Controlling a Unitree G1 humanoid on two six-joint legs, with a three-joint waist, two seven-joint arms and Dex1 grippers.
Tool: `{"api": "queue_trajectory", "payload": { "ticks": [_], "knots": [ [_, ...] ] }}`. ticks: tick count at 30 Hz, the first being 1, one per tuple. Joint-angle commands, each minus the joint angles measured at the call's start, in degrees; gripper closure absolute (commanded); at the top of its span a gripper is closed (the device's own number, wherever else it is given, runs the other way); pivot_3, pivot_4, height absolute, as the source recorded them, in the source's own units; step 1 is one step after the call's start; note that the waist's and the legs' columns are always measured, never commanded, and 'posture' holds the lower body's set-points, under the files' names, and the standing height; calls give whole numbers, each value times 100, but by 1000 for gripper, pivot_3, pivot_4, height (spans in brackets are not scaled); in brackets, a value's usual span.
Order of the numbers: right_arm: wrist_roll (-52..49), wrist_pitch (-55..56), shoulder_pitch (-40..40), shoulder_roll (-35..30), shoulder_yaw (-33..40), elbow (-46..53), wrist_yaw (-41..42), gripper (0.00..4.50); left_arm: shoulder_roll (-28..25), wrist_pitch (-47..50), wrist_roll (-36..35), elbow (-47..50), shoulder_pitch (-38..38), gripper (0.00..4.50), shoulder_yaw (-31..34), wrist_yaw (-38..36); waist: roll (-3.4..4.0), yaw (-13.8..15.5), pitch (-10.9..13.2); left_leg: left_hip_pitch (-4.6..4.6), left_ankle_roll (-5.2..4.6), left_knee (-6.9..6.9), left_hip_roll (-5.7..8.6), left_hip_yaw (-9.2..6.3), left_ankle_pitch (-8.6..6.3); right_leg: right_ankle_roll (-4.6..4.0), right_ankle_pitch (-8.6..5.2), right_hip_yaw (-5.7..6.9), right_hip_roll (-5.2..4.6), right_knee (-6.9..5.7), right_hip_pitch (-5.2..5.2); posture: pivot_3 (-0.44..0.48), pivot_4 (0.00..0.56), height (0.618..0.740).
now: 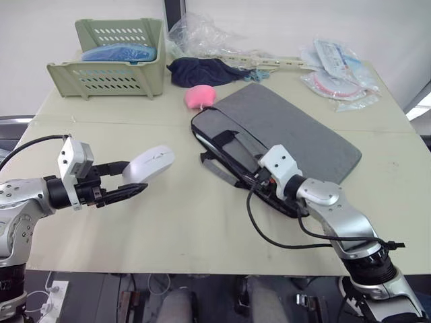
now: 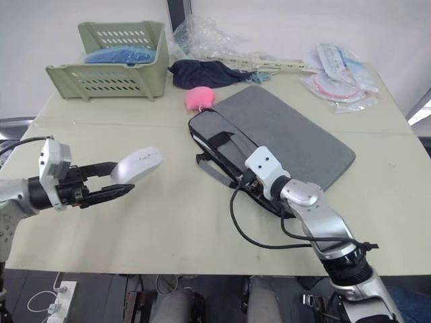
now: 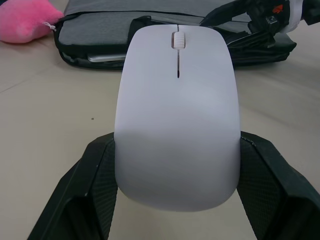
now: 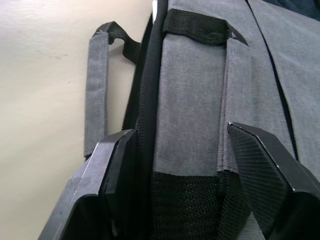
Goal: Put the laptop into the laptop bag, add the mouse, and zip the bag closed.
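Above table, left end effector (image 1: 124, 180) clasps mouse (image 1: 148, 163).

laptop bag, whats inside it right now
A silver laptop edge shows through the laptop bag opening; the rest is covered. The mouse is outside, in the left gripper.

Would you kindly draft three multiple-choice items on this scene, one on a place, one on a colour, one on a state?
1. Where is the mouse?
A. inside the green basket
B. between the left gripper's fingers, above the table
C. on the bag

2. What colour is the fuzzy lump beside the laptop bag?
A. pink
B. yellow
C. black

3. How is the bag's near edge?
A. zipped shut
B. unzipped, silver laptop edge visible inside
C. covered by cloth

Answers: 1 B, the fingers flank it; 2 A, plainly pink; 3 B, the left wrist view shows the gap.
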State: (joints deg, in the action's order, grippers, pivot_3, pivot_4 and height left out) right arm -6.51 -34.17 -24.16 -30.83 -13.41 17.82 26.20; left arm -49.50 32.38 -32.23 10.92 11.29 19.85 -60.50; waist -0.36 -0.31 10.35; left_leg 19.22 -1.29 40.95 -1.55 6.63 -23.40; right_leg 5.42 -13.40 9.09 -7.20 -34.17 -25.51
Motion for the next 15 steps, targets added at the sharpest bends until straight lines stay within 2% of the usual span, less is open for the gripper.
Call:
{"api": "queue_trajectory", "payload": {
  "ticks": [1, 6, 9, 12, 13, 15],
  "knots": [
    [118, 165, -32, -43, 120, 105, 98, 1129, 23, -53, -159, 250, 38, 1720, 23, 43, 0, -3, 0, 0, 1, 0, -1, 0, 0, 0, 0, 0, 1, 0, 0, 0, 150, 740],
    [-32, 76, -51, 34, 280, 115, 222, 1129, 15, -65, -188, 275, 49, 1720, -52, 36, 0, -1, 0, 0, 2, 0, -4, 1, -1, -2, -1, 0, 3, 1, 0, 0, 150, 740],
    [-193, -25, -78, 15, 368, 174, 377, 1774, 26, -84, -198, 262, 79, 1720, -97, 54, 0, 2, 0, 0, 2, 0, -4, 1, -1, -2, -1, 0, 3, 1, 0, 0, 150, 740],
    [-186, 10, -99, -96, 374, 174, 517, 3145, 38, -108, -214, 247, 106, 1720, -144, 71, 0, 6, 0, 0, 2, 0, -4, 1, -1, -2, -1, 0, 3, 2, 0, 0, 150, 740],
    [-164, 35, -101, -110, 367, 167, 533, 3351, 42, -112, -221, 246, 106, 1720, -153, 78, 0, 5, 0, 0, 2, 0, -3, 1, -1, -2, -1, -1, 3, 2, 0, 0, 150, 740],
    [-85, 155, -95, -108, 325, 172, 541, 4278, 56, -117, -231, 255, 108, 1720, -169, 96, 1, 5, 0, 0, 2, 0, -4, 1, -1, -2, -1, -1, 3, 2, 0, 0, 150, 740]
  ]
}}
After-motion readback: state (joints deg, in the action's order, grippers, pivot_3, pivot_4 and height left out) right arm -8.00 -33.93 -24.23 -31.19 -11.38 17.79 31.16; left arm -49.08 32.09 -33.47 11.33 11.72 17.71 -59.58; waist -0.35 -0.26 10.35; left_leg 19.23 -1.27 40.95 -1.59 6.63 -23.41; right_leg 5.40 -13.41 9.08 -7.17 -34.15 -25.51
